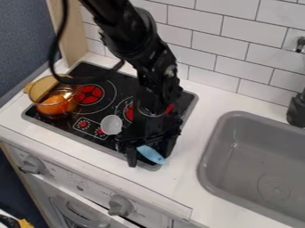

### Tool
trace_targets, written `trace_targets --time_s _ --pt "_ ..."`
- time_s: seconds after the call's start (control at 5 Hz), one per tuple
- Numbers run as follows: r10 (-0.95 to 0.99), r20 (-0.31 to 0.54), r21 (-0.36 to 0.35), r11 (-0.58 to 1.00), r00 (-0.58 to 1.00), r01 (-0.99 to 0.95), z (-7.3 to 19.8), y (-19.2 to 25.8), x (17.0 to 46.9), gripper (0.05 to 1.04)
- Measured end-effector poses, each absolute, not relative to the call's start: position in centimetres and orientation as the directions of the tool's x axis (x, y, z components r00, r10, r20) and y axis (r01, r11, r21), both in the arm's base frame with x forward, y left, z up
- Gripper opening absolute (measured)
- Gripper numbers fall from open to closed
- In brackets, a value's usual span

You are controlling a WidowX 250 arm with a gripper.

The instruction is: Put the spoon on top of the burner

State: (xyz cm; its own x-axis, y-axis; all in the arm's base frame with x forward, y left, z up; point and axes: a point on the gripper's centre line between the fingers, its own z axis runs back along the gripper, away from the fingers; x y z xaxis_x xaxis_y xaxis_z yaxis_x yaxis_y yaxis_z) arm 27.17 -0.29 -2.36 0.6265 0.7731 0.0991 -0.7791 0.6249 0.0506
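The gripper [149, 156] hangs low over the front right part of the stove, its fingers standing apart. Between and just below them is the blue handle of the spoon [151, 154], its end pointing toward the front edge of the stove. The spoon's pale, translucent bowl [111, 124] lies to the left, beside the printed control panel; the gripper hides the middle of the spoon. Of the red burners, the left one [90, 94] is in full view, while the one at the right [129, 112] is partly covered by the arm.
An amber glass pot [50, 86] with an orange item [54, 105] inside stands on the stove's left side. To the right is a grey sink [218, 133] with a black faucet [296, 110]. A tiled wall [199, 49] rises behind the white counter [184, 178].
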Motion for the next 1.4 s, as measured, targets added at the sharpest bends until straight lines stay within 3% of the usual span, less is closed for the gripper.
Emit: trace_targets --time_s 0.2,0.6,0.8,1.0,1.4 --pt "0.779 0.141 0.001 0.618 0.611 -0.787 -2.6 -0.7 28.3 0.949" --pt "0.801 0.204 -0.077 0.586 0.563 -0.807 -2.5 -1.0 28.4 0.4" --pt "0.807 0.216 -0.082 0.576 0.55 -0.813 -2.4 -1.4 27.7 0.328" --pt "0.803 0.218 -0.097 0.583 0.554 -0.807 -1.7 -1.1 26.4 0.328" --pt "0.806 0.24 -0.195 0.586 0.541 -0.787 1.8 -0.3 25.4 0.328"
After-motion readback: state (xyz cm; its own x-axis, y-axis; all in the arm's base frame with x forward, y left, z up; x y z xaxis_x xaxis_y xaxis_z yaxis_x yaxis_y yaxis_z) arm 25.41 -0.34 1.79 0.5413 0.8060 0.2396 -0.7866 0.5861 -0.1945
